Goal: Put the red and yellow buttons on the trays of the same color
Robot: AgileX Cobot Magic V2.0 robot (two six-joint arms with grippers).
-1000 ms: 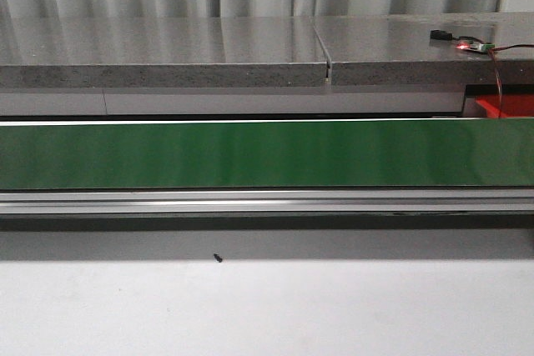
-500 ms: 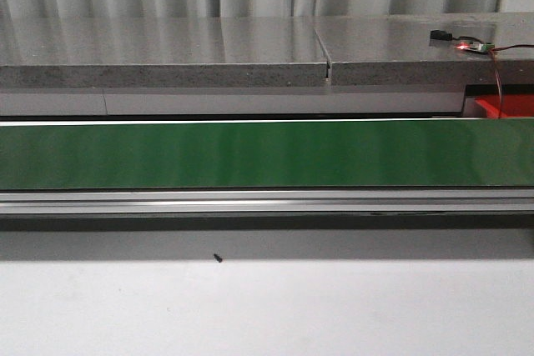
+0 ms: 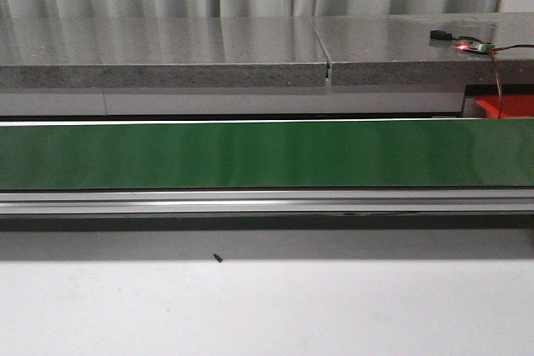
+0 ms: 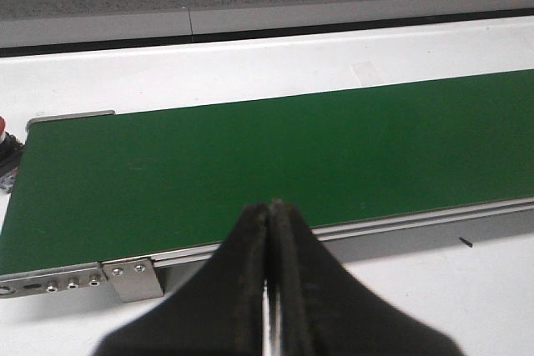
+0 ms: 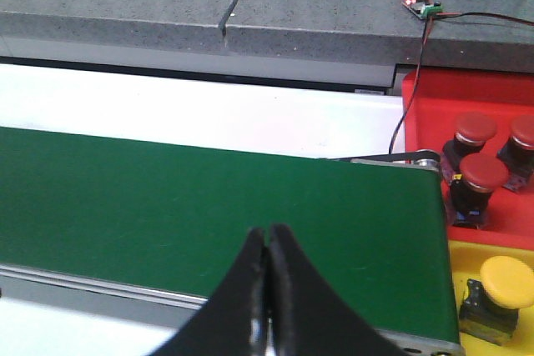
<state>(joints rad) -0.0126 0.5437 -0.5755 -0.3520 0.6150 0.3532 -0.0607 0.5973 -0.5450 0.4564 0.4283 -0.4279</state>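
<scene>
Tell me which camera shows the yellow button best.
The right wrist view: the yellow button sits in plain sight on the yellow tray beside the end of the green belt. The front view and left wrist view show the belt but not the button.

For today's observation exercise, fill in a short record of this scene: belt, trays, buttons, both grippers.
belt: green conveyor belt, nothing on it
red tray: holds three red buttons
yellow tray: holds one yellow button
left gripper: shut, holding nothing, above the belt's near edge
right gripper: shut, holding nothing, above the belt
</scene>
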